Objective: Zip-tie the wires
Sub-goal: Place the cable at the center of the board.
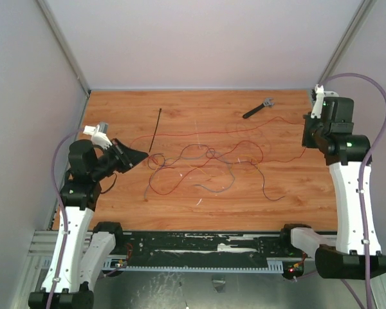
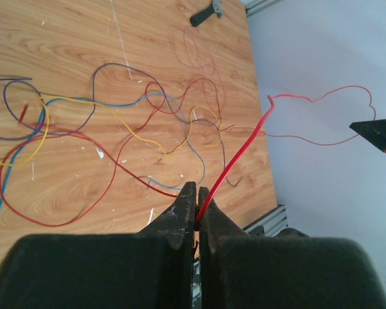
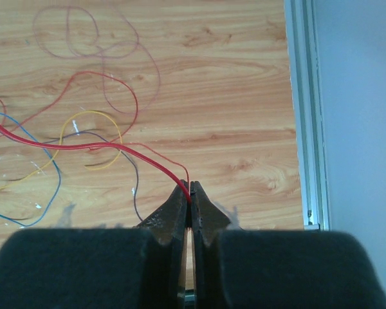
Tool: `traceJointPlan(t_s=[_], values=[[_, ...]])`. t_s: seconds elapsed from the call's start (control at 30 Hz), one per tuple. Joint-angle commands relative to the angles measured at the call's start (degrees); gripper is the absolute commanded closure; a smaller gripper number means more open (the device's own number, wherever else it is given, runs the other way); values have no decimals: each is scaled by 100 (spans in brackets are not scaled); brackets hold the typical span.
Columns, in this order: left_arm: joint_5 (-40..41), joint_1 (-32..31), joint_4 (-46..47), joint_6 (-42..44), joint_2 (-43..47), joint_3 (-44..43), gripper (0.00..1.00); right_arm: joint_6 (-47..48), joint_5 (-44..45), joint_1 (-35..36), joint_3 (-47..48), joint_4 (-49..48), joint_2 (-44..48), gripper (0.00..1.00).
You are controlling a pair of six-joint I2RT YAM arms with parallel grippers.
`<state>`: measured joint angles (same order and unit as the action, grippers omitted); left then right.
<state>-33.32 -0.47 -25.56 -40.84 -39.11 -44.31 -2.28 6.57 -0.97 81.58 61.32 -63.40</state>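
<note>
zip tie (image 1: pixel 156 131) lying near-to-far, wires (image 1: pixel 208 154) sprawled crosswise

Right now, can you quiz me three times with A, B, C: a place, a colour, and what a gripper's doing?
1. Where is the zip tie? A. on the table, near the wires B. looped round them C. in the air
2. The left gripper pinches a wire coloured A. blue B. red C. yellow
3. The right gripper is A. wide open B. shut on a wire C. hidden
A, it lies on the wood; B, the wire at its tips is red; B, its fingers clamp a wire.
</note>
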Motion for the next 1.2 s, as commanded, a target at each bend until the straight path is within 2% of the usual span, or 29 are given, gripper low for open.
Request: traceJointPlan(t_s=[0.0,0.17,0.37,0.43,0.73,0.97,1.17], values=[[-104,-59,-217,-147,174,12,100,51,-236,-26,418,98,383,100],[-3,-94,-91,-381,189,406,100,5,-240,-25,106,177,263,100],[-111,-88,1124,-1481,160,1736,100,-59,-327,-21,-783,-312,-401,100],[-33,-85,1355,-1504,50,1949,100,-70,-342,-17,-844,-374,-671,100],[415,-83,2089,-1328,-850,2193,100,-22,-270,-21,-1081,-736,-1739,100],[559,-80,2658,-1149,-1805,2106,100,-3,-127,-21,-828,-865,-2573,100],[922,-76,2724,-874,-2293,2024,100,-45,-184,-22,-851,-833,-3031,96]])
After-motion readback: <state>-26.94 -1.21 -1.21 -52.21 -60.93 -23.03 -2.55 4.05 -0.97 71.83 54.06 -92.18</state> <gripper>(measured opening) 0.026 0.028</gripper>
